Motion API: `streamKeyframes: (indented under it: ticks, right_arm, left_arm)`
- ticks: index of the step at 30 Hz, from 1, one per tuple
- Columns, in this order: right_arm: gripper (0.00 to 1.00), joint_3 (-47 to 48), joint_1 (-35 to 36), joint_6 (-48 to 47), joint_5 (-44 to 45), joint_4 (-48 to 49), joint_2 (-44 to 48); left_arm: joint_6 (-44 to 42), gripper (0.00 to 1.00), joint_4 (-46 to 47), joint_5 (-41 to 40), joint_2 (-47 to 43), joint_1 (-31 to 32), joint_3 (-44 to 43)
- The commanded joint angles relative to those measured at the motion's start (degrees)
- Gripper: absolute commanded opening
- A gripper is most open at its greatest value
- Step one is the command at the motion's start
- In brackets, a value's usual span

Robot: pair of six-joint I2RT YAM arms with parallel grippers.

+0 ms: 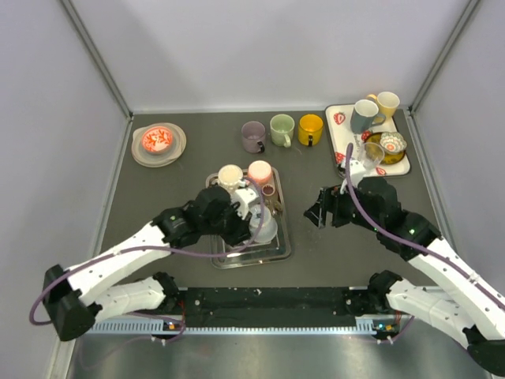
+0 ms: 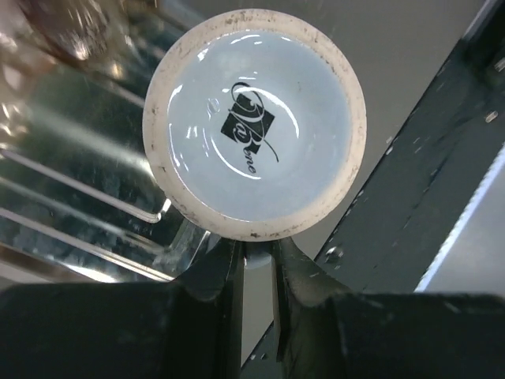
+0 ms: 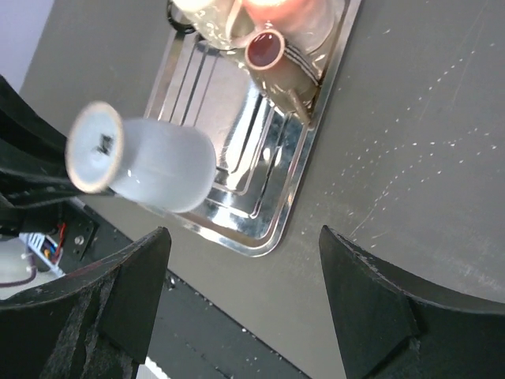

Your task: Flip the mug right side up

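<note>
The dark table [image 1: 197, 158] carries a ribbed metal tray [image 1: 254, 263] at its middle, and the work is going on over the tray's near half. The pale blue mug [image 1: 264, 227] is there, tipped well off upright: the left wrist camera looks straight at its logo-stamped base [image 2: 254, 122], and the right wrist view shows it on its side, base pointing away from the tray's centre, mouth toward the tray floor [image 3: 260, 213]. Whether the rim touches the metal or hangs just above it, I cannot tell.

The left gripper [image 1: 251, 221] is closed narrowly on a pale piece at the mug's side (most likely the handle), its fingers [image 2: 293, 272] pinching just below the base. The right gripper [image 1: 317, 212] hovers beside the tray, jaws spread wide and holding nothing.

This looks like the middle of the turning step, the mug grasped but not yet righted. The next move calls for bringing the mug, still on its side, toward the right gripper, which is to close on it before the left lets go.
</note>
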State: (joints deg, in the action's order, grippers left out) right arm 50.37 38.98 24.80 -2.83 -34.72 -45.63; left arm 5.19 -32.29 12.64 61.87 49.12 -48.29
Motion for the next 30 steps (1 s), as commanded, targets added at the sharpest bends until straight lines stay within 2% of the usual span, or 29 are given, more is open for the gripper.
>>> streamKeyframes:
  ticks: [1,4,5,10,15,19,24,30]
  right_arm:
    - [0.76,-2.81,0.57,3.23,-4.55,6.23,6.59]
    - [0.77,-4.66,0.57,5.78,-6.39,9.3,9.85]
    - [0.77,-5.28,0.48,6.57,-7.7,10.36,10.55]
    - [0.78,-10.98,0.48,13.41,-14.81,18.35,13.72]
    - [0.79,-17.48,0.57,19.23,-20.63,30.48,16.27]
    - [0.79,-21.36,0.57,24.68,-25.28,39.97,17.41]
    - [0.82,-26.9,0.48,33.45,-28.98,57.87,15.92]
    - [0.86,-28.84,0.57,38.39,-28.54,68.81,10.75]
  left_arm:
    - [7.72,0.0,16.0,3.7,-10.26,0.01,2.32]
    - [15.52,0.0,29.97,4.32,-14.83,0.01,6.71]
    - [17.47,0.0,37.32,4.14,-16.67,-0.08,7.94]
    - [28.01,0.0,51.0,4.14,-18.53,-0.08,12.52]
    - [35.05,0.0,62.42,2.39,-19.41,-0.17,16.12]
    - [42.08,0.0,76.46,-0.07,-19.33,-0.17,20.16]
    - [47.63,0.0,86.16,-1.57,-17.48,-0.08,23.59]
    - [52.55,0.0,93.29,0.01,-14.93,-0.08,24.74]
